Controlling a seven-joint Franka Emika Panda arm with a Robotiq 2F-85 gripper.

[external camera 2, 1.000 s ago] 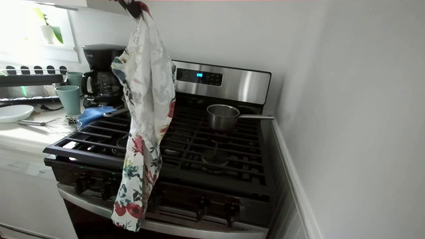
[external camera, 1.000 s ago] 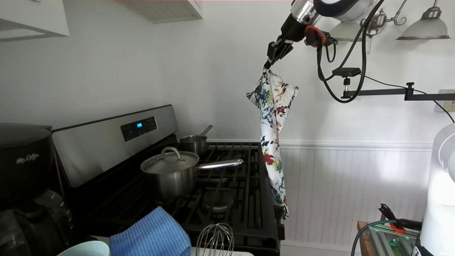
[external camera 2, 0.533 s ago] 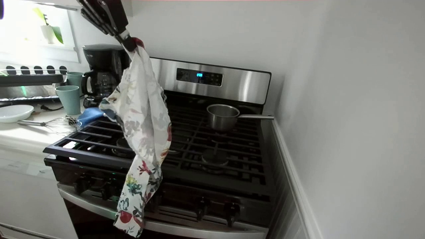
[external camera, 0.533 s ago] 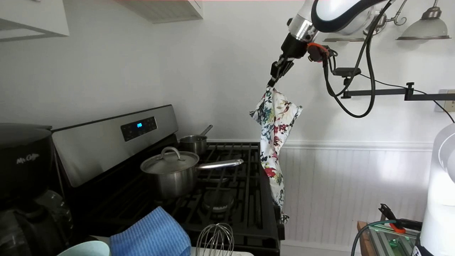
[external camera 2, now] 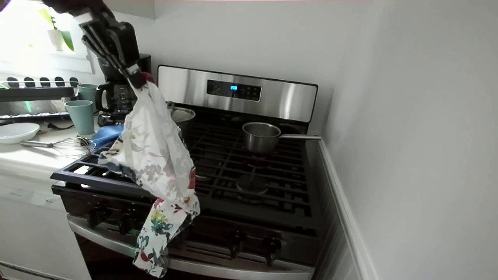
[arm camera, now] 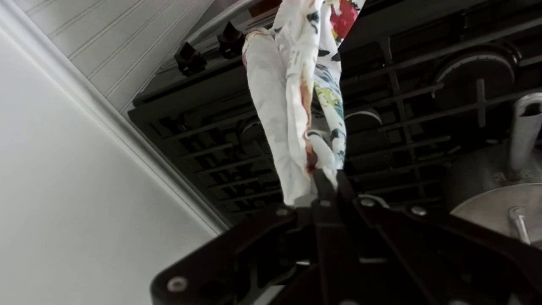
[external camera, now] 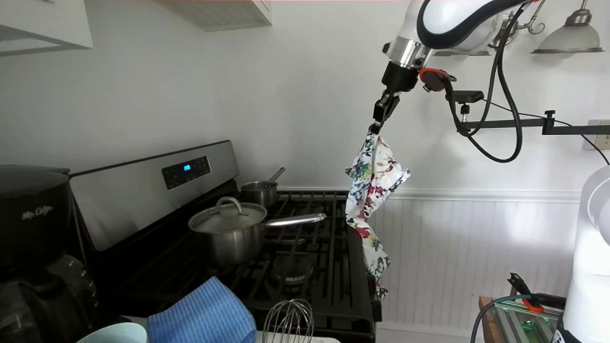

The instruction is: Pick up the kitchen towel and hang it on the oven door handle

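Observation:
The kitchen towel, white with a red, green and blue print, hangs bunched from my gripper in front of the stove. It shows in both exterior views [external camera: 369,190] [external camera 2: 155,155] and in the wrist view [arm camera: 292,93]. My gripper [external camera: 375,128] is shut on its top end, also in the other views [external camera 2: 137,79] [arm camera: 332,173]. The towel's middle is buckled at the stove's front edge. Its lower end overlaps the silver oven door handle [external camera 2: 241,271]; I cannot tell whether it passes in front of or behind the bar. The gripper is well above the handle.
The stove's grates carry a lidded pot [external camera: 233,233] and a small saucepan [external camera 2: 261,138]. Several control knobs [external camera 2: 235,243] stick out above the handle. A wall [external camera 2: 420,155] borders the stove. A blue ribbed cloth [external camera: 205,309] and a whisk [external camera: 289,317] lie on the counter.
My gripper has moved down, still holding the towel. The towel's upper part has sunk and its middle has buckled and folded, while its bottom end stays at about the same height near the handle.

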